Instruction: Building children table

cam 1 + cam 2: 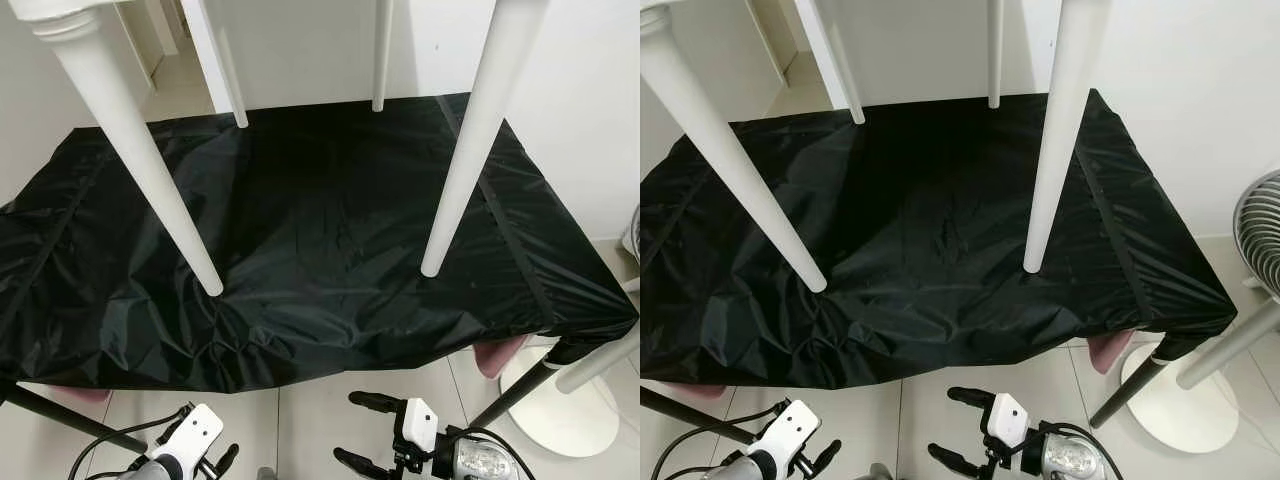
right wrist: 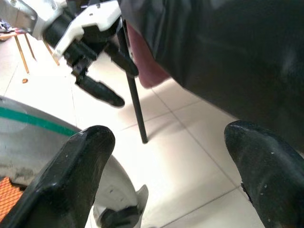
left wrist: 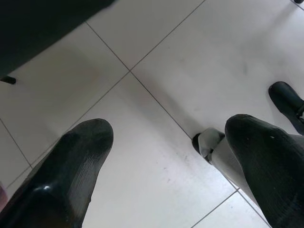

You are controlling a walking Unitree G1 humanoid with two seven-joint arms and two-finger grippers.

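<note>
Left eye view is showing me the white children's table (image 1: 150, 170) standing on the black-covered work surface (image 1: 330, 230), legs pointing down, all touching it. I'm holding both arms low near its front edge, left gripper (image 1: 205, 465) and right gripper (image 1: 360, 432) released, empty. I'm judging the table assembled; next, steadying it.

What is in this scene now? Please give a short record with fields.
surface: black crinkled plastic sheet draped over a low stand
table part: four white tapered wooden legs stand on the sheet, tips resting on it
floor: pale tiles
left gripper: open, low over floor
right gripper: open, before the sheet's front edge
beside: white round fan base
</note>
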